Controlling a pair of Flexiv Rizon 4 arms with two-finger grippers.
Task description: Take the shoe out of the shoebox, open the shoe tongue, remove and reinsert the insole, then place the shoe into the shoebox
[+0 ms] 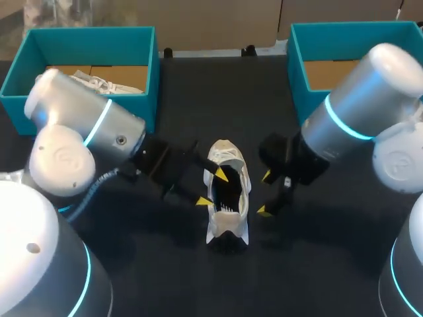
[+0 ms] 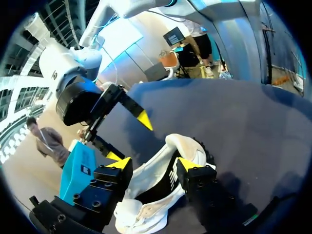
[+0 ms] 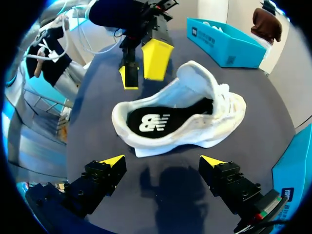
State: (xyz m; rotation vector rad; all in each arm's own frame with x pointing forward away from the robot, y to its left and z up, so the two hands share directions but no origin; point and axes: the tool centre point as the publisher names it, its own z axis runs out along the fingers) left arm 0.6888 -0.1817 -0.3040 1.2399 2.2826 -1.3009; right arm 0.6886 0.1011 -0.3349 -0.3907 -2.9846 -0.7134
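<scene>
Presumably readying to reach the insole point(image 3: 151, 122), the left pincer point(image 1: 212, 187) gapes over the sneaker point(image 1: 230, 157)'s nine-o'clock side, the right pincer point(image 1: 266, 193) gapes at three.

There are 2 shoes: 1 white shoe point(image 1: 228, 191) on the table point(image 1: 317, 264) and 1 second shoe point(image 1: 106, 82) behind it in the left shoebox point(image 1: 86, 39). With the right shoebox point(image 1: 357, 30), also behind it, that makes 2 teal boxes. 2 grippers flank it, the left gripper point(image 1: 212, 188) and the right gripper point(image 1: 266, 193), showing 4 yellow fingertips point(image 1: 221, 175).
</scene>
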